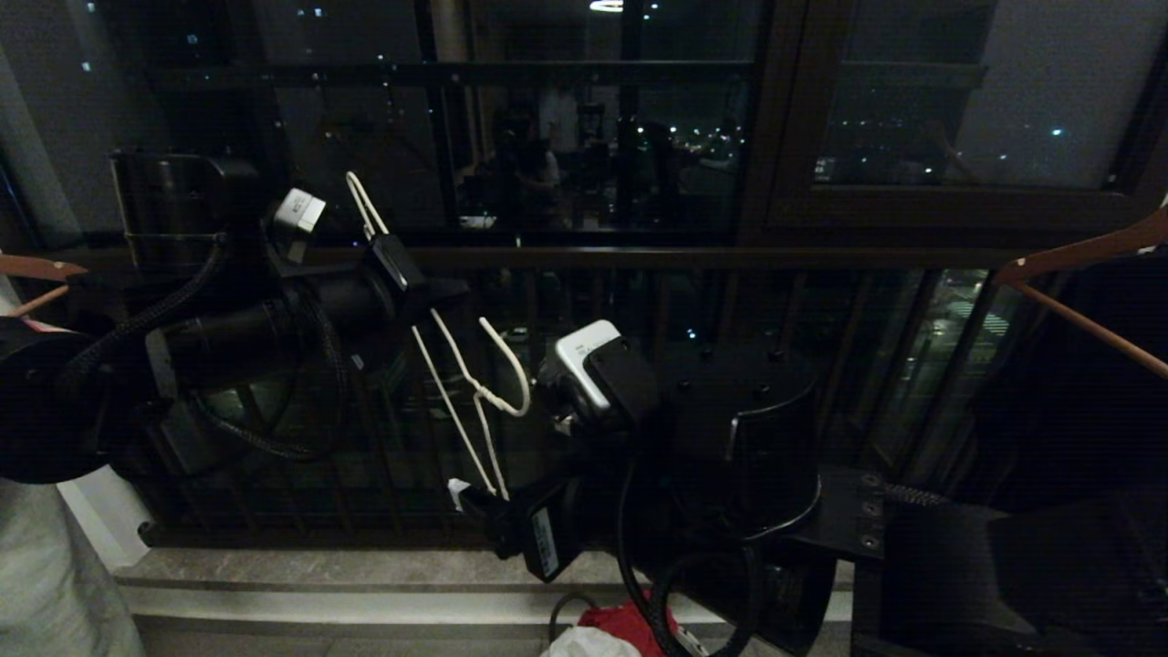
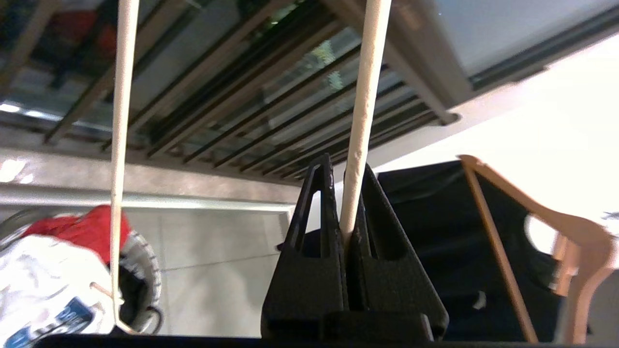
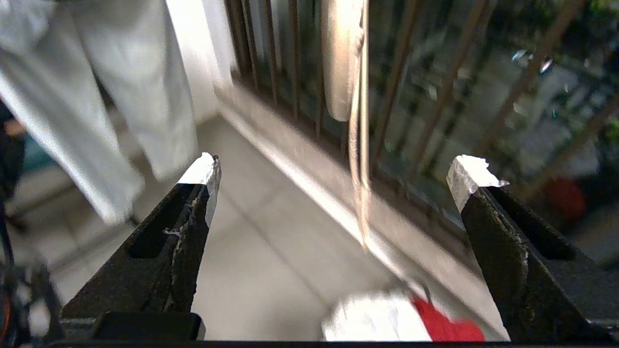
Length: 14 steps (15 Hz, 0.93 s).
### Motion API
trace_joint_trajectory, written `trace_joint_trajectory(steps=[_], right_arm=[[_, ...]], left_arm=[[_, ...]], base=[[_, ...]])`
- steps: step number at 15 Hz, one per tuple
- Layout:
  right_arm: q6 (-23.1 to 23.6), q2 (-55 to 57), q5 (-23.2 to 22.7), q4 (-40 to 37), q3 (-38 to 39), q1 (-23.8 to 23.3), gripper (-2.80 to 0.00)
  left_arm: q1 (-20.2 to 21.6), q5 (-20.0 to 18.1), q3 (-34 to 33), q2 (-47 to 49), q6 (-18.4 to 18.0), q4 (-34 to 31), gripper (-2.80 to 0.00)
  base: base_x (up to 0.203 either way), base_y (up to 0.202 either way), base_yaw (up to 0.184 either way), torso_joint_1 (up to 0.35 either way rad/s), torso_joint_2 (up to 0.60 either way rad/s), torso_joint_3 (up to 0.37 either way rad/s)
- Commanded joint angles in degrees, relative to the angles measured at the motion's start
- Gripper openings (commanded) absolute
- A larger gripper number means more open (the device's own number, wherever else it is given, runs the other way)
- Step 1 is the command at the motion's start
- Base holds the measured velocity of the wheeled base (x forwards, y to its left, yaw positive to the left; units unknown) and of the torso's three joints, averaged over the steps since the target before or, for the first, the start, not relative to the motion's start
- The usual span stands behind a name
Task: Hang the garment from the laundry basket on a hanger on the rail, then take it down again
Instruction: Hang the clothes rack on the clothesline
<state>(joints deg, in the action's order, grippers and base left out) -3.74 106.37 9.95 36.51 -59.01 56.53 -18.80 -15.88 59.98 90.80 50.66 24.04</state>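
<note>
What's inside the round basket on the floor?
The laundry basket holds the white T-shirt with its blue print, and a red cloth behind it. Anything underneath them is covered.

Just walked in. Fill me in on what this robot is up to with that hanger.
The left gripper is shut on one wire arm of the white hanger, holding it up in front of the dark balcony railing. The right gripper is open, its fingers spread either side of the hanger's wire without gripping it. The garment lies in the laundry basket on the floor beside a red cloth, not yet on the hanger.
</note>
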Motion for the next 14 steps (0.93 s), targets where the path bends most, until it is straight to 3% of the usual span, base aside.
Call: trace_joint_trajectory(steps=[1, 7, 10, 13, 14], right_arm=[[-0.2, 4.3, 0.1, 5.9, 0.9, 0.1, 0.00], [-1.1, 11.0, 2.6, 17.5, 1.1, 2.2, 0.00], [-0.8, 13.0, 3.8, 18.0, 0.6, 2.2, 0.00], [0.9, 16.0, 6.8, 22.8, -1.0, 2.0, 0.00], [1.1, 16.6, 8.3, 23.7, -2.1, 2.0, -1.16]], left_arm=[[0.0, -0.1, 1.0, -1.8, 0.6, -1.1, -2.80], [0.0, 0.0, 3.7, -3.0, 0.7, -5.5, -2.80], [0.0, -0.1, 7.4, -3.5, 0.7, -13.0, -2.80], [0.0, -0.1, 7.9, -3.8, 0.7, -13.8, -2.80], [0.0, -0.1, 7.9, -3.9, 0.7, -13.8, -2.80]], base=[[0.000, 0.000, 0.000, 0.000, 0.00, 0.000], [0.000, 0.000, 0.000, 0.000, 0.00, 0.000], [0.000, 0.000, 0.000, 0.000, 0.00, 0.000], [0.000, 0.000, 0.000, 0.000, 0.00, 0.000], [0.000, 0.000, 0.000, 0.000, 0.00, 0.000]])
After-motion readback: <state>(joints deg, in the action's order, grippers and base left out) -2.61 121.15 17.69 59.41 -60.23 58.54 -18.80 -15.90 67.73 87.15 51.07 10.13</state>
